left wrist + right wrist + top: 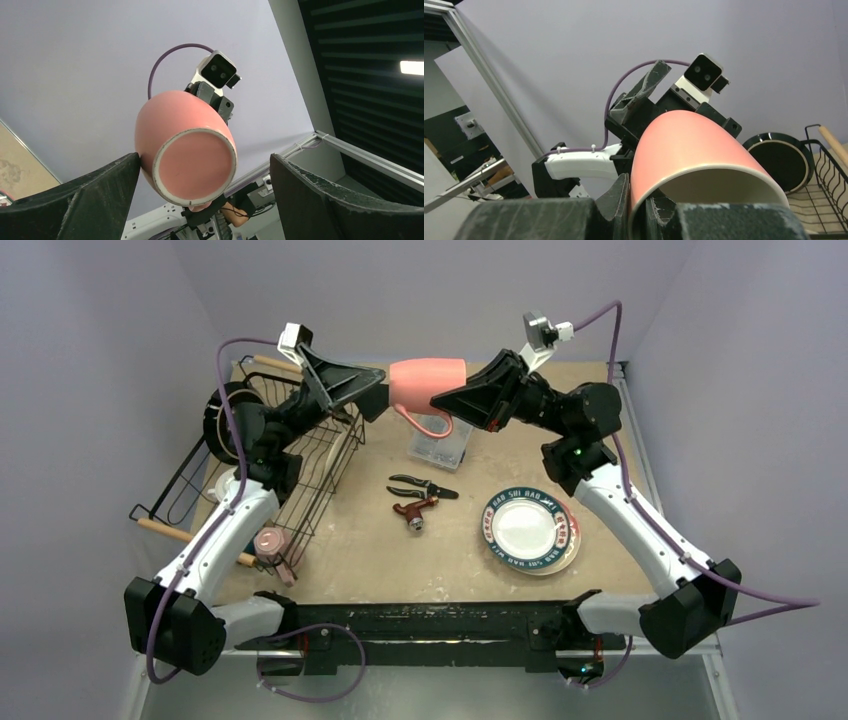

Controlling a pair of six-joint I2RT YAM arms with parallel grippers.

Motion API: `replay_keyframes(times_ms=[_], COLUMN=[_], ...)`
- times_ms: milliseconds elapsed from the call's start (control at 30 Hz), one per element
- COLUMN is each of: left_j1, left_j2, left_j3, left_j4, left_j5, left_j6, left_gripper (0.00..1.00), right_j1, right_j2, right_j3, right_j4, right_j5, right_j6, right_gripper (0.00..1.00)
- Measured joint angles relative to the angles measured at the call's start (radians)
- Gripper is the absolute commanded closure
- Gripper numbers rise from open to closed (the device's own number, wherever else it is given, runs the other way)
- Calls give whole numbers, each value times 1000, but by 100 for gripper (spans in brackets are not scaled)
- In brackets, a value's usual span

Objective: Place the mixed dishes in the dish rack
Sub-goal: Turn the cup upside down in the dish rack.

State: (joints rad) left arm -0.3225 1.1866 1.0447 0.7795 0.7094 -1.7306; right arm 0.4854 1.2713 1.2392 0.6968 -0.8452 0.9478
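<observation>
Top external — pink mug (425,380) rim-first in right gripper (441,397) — midair

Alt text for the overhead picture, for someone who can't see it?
Above a table, the right gripper holds a pink mug sideways by its rim, the open left gripper at its base. Dish rack at left, plates at right.

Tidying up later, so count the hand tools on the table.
2. The black cutters lie mid-table, in front of the clear box; a red-handled tool lies right beside them on the near side. More could be hidden under the rack.
</observation>
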Motion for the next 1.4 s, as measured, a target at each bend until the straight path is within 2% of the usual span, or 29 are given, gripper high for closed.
replay_keyframes(times_ms=[100, 300, 433, 800, 900, 1000, 1033, 1067, 1100, 1133, 1167, 1200, 1233, 1333, 1367, 1400], left_j1=[-1, -8, -21, -47, -50, -51, -51, -51, -51, -51, -52, -52, -52, -3, 24, 72], left_j2=[0, -5, -5, 89, 97, 108, 111, 113, 113, 113, 115, 116, 116, 106, 100, 92], left_j3=[0, 116, 156, 282, 294, 320, 328, 334, 336, 340, 343, 346, 349, 362, 374, 410], left_j4=[-27, -277, -346, -460, -490, -518, -523, -526, -528, -532, -537, -545, -560, -711, -787, -936], left_j5=[5, 29, 36, 82, 91, 103, 108, 110, 112, 116, 126, 140, 154, 172, 173, 166], left_j6=[9, 147, 198, 261, 276, 286, 288, 290, 293, 295, 296, 301, 307, 389, 426, 496], left_gripper=[0, 0, 0, 7, 16, 38, 48, 68, 95, 100, 100, 100, 100, 100, 100, 100], right_j1=[-2, 13, 35, 46, 54, 68, 70, 71, 71, 73, 77, 84, 85, 90, 85, 76], right_j2=[0, 5, 10, 67, 74, 80, 79, 76, 74, 74, 74, 74, 74, 59, 49, 42], right_j3=[2, 67, 111, 146, 158, 182, 185, 187, 189, 197, 200, 207, 210, 216, 216, 217], right_j4=[-27, -163, -229, -192, -225, -256, -265, -272, -283, -304, -311, -354, -386, -516, -572, -628], right_j5=[1, 1, 1, -3, -4, -1, 5, 10, 15, 21, 23, 53, 79, 185, 235, 288], right_j6=[-1, -86, -146, -148, -165, -193, -203, -212, -221, -233, -235, -253, -262, -320, -337, -355], right_gripper=[100, 100, 100, 100, 100, 100, 98, 83, 60, 47, 35, 11, 2, 1, 1, 1])
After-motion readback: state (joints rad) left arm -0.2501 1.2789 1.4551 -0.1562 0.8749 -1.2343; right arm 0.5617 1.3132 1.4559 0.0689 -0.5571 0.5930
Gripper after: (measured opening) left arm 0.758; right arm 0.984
